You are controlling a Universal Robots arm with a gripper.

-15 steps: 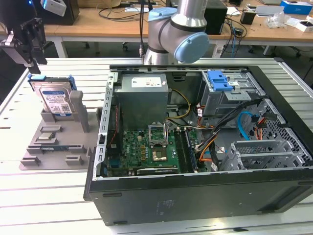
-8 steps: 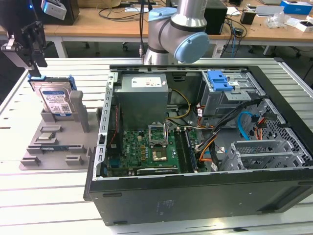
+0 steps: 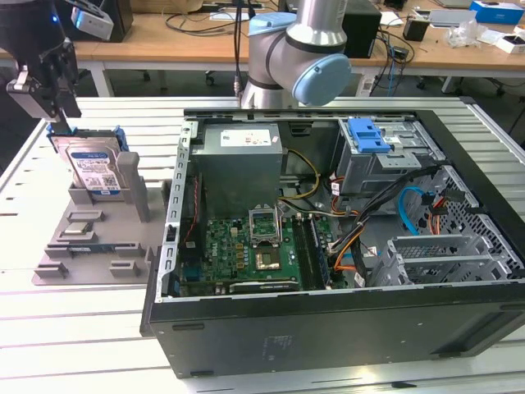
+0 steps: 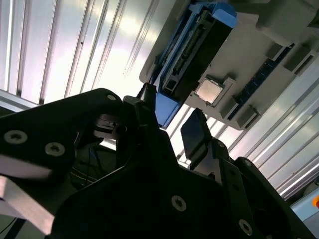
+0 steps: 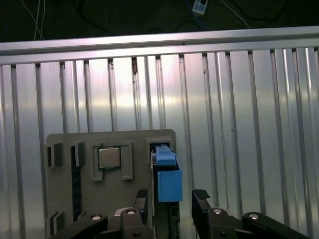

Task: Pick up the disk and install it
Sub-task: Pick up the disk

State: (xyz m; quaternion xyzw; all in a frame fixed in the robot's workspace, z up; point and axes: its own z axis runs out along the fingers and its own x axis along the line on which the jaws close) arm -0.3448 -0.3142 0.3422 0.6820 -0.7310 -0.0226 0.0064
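The disk [image 3: 93, 168], a silver drive with a white-and-blue label in a blue carrier bracket, stands on edge in a slot of the grey holder tray [image 3: 86, 246] at the exterior view's left. My gripper [image 3: 56, 115] hangs right over its top edge. In both wrist views the fingers [image 5: 142, 199] are spread either side of the carrier's blue end [image 5: 168, 181], with a small gap on each side. The gripper [image 5: 171, 199] is open, and the blue end [image 4: 167, 107] sits between its two fingers [image 4: 197, 134].
The open computer case [image 3: 328, 328] lies to the exterior view's right of the tray, with a metal drive cage topped by a blue latch [image 3: 367, 135] at its far side. A processor chip [image 5: 108, 158] rests in the tray. The ribbed metal table [image 5: 239, 124] surrounds everything.
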